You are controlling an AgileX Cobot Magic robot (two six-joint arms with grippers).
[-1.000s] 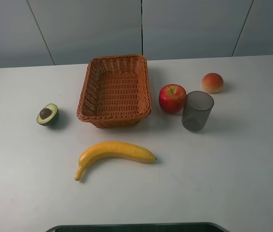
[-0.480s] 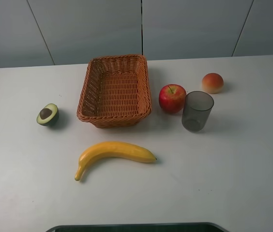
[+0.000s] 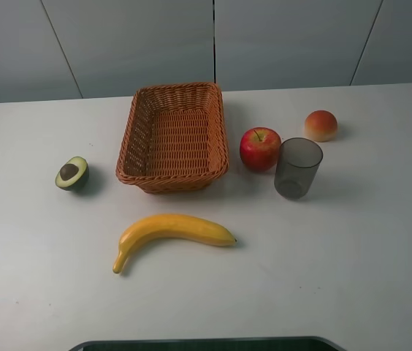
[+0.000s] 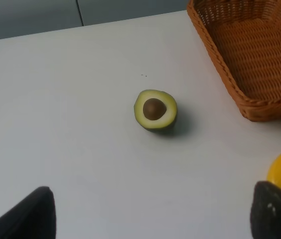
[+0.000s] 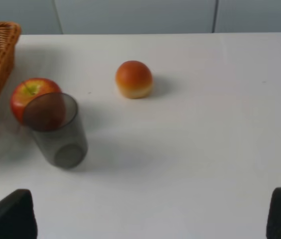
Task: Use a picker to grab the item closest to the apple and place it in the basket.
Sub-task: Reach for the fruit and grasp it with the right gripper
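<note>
Nothing moved. Tumbler (image 3: 298,168) untouched just beside apple (image 3: 260,148), basket (image 3: 173,180) empty; your left gripper (image 4: 153,215), right gripper (image 5: 145,216) jaws spread. Everything left to do.

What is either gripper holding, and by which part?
Nothing. The left gripper and right gripper are both open and empty; the tumbler stands ungripped beside the apple.

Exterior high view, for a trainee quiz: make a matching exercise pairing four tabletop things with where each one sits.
Things:
1. grey tumbler
2. avocado half
3. banana
4. bread roll

Places:
A. in front of the basket, nearest the camera
B. close beside the apple, on its right
C. left of the basket
D. farthest back on the right side

Pairs: 1-B, 2-C, 3-A, 4-D
</note>
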